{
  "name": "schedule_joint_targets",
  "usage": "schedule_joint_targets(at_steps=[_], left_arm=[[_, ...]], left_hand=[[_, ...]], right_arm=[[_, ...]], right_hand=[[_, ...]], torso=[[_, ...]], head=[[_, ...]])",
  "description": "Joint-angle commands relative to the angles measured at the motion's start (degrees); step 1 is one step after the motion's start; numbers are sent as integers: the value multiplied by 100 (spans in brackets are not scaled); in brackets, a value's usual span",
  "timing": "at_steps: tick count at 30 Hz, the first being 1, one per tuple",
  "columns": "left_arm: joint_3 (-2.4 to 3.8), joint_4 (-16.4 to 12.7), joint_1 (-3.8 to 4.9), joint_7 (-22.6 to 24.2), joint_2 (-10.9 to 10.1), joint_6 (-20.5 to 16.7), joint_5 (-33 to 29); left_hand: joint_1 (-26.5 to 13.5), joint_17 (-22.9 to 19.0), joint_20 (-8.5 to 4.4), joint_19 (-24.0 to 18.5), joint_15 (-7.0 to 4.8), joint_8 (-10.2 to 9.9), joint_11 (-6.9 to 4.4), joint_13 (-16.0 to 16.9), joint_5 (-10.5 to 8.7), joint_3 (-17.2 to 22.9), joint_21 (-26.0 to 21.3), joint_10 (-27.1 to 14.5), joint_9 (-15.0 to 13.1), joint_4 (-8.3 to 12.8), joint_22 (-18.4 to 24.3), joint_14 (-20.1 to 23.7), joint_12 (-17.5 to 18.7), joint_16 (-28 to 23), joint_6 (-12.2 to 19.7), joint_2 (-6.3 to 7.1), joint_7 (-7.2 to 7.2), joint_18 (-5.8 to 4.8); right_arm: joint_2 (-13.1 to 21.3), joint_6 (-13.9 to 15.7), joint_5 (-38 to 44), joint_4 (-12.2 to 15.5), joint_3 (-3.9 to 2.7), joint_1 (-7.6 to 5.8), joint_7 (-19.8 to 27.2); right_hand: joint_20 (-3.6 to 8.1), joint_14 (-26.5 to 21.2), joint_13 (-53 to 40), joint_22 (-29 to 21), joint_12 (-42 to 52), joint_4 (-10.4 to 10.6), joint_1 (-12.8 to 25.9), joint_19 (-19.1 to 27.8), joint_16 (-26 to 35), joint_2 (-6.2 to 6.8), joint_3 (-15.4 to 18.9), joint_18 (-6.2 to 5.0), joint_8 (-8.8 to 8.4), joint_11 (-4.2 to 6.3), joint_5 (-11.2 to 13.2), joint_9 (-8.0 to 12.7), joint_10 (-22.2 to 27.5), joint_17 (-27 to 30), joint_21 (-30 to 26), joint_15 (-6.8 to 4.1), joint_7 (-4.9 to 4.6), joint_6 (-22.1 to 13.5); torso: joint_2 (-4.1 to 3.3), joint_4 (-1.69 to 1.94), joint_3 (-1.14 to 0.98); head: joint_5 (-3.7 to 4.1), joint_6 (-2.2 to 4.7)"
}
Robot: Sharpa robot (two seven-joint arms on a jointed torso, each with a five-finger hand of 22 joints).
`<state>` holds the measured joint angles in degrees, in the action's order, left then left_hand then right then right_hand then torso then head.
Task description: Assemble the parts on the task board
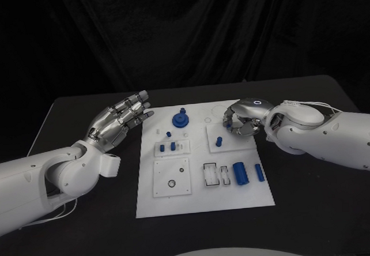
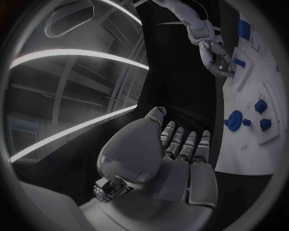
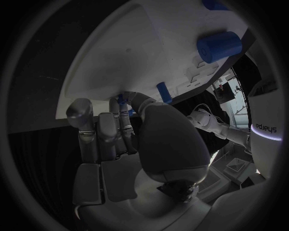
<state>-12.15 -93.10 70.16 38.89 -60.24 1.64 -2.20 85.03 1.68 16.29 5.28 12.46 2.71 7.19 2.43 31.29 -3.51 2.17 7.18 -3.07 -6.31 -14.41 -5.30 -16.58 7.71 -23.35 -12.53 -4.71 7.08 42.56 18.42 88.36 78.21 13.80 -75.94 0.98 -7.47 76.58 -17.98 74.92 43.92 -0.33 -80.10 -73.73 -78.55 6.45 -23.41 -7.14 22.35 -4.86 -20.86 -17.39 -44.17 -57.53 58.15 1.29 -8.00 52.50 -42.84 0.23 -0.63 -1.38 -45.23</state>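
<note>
You see white rectangular task board mid-table on black table. Your left hand hovers beside board's left far edge, fingers spread, holding nothing. Your right hand curls over board's far right corner, fingertips around small blue part; grip on it cannot tell. Blue cylinder lies near right edge.

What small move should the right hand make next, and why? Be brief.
Probably lift slightly. The right hand is curled over the task board's far right part, its fingers seemingly around a small blue piece. The left hand hovers open beside the board.
</note>
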Motion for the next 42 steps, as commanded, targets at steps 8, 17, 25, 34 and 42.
schedule_joint_targets(at_steps=[8,17,25,34,42], left_arm=[[4,15,-8,426,17,101,-15],[4,26,-9,408,15,114,-15],[4,17,-9,395,8,99,-15],[4,-21,-9,372,0,73,-18],[4,-28,-9,348,29,71,-36]], left_hand=[[-39,7,38,21,47,18,22,6,34,70,8,3,2,20,-14,-10,-33,40,-40,31,-65,83],[-61,8,39,36,60,26,2,6,35,110,13,0,-3,38,-24,-17,-42,55,-78,36,-111,69],[-75,9,39,49,67,31,-9,7,38,142,18,1,-6,50,-31,-23,-53,66,-98,36,-141,61],[-84,10,40,62,71,33,-1,11,40,160,23,12,-8,58,-43,-25,-79,72,-110,37,-154,57],[-90,10,40,65,73,34,3,12,40,170,24,17,-8,62,-40,-26,-88,74,-113,39,-165,55]], right_arm=[[15,2,48,1,36,49,-197],[88,304,48,154,26,44,-143],[183,499,13,371,5,-127,-116],[332,481,-176,669,1,-437,-122],[415,387,-208,994,5,-512,-138]], right_hand=[[94,-4,-43,590,112,-153,-131,-25,-7,-112,-118,15,42,44,-18,-87,-151,16,30,-96,9,70],[148,-49,-42,580,130,-301,-271,-1,66,-155,-338,6,8,73,342,-172,-305,164,-16,-135,6,36],[148,-93,-1,556,48,-296,-219,30,144,-104,-400,-6,-32,54,365,-197,-289,305,-84,-126,-9,-10],[143,-111,24,539,3,-292,-205,54,188,-91,-438,-15,-41,47,377,-219,-293,369,-136,-121,-13,-19],[142,-80,31,549,-8,-292,-199,32,172,-80,-448,-6,-53,46,383,-227,-307,308,-98,-121,-17,-37]], torso=[[-2,9,5],[-1,10,4],[2,4,3],[-2,10,6],[0,8,7]], head=[[-10,-20],[-19,-42],[-49,-52],[-68,-51],[-97,-78]])
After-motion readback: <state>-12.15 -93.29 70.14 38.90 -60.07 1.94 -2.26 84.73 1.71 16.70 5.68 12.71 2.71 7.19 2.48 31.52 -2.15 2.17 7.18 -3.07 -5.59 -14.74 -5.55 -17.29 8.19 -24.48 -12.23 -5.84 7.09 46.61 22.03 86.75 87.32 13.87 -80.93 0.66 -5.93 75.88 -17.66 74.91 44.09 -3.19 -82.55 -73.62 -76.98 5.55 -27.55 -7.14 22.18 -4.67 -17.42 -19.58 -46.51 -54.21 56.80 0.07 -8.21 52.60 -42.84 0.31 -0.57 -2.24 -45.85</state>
